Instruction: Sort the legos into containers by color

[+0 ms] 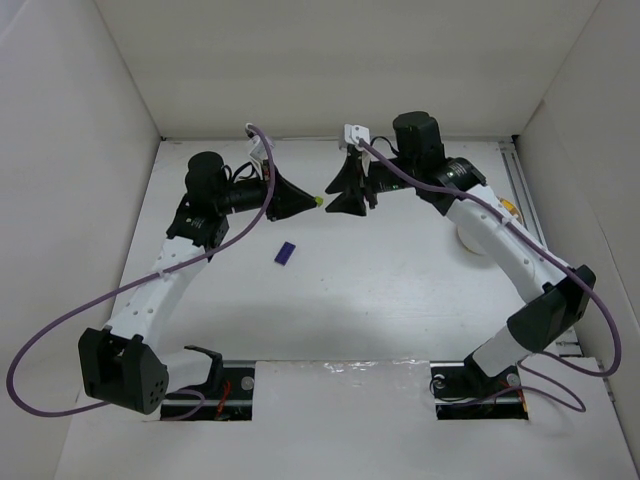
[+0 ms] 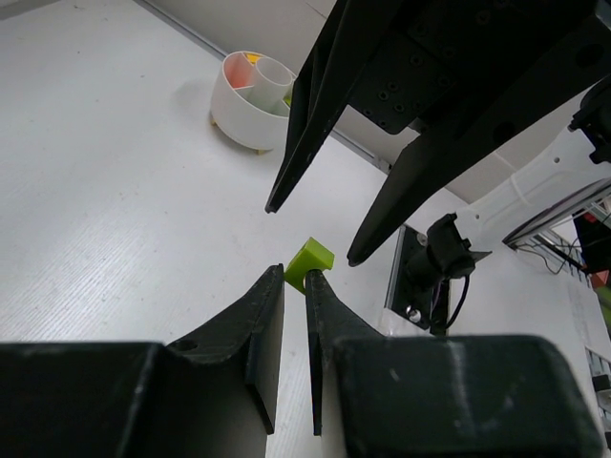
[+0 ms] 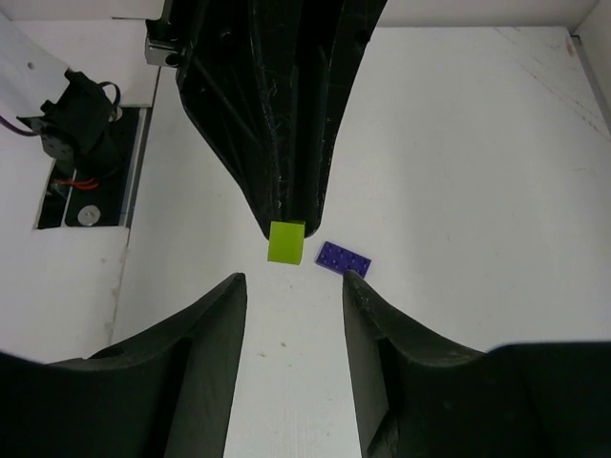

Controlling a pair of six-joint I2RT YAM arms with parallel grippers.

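A lime green lego point(image 2: 311, 261) is pinched at the very tips of my left gripper point(image 2: 295, 278), which is shut on it and held above the table. The same lego point(image 3: 285, 241) hangs just ahead of my right gripper point(image 3: 292, 279), which is open and faces the left one tip to tip with nothing between its fingers. From above, the two grippers point(image 1: 318, 201) point(image 1: 342, 190) meet at the table's back middle. A purple lego point(image 1: 285, 253) point(image 3: 344, 258) lies flat on the table. The white bowl of containers point(image 2: 243, 105) shows orange and lime pieces inside; in the top view the right arm mostly hides the bowl point(image 1: 470, 243).
White walls point(image 1: 330, 60) enclose the table on three sides. A metal rail point(image 1: 522, 185) runs along the right edge. The arm bases point(image 1: 215, 385) point(image 1: 480, 385) sit at the near edge, with purple cables looping out on both sides.
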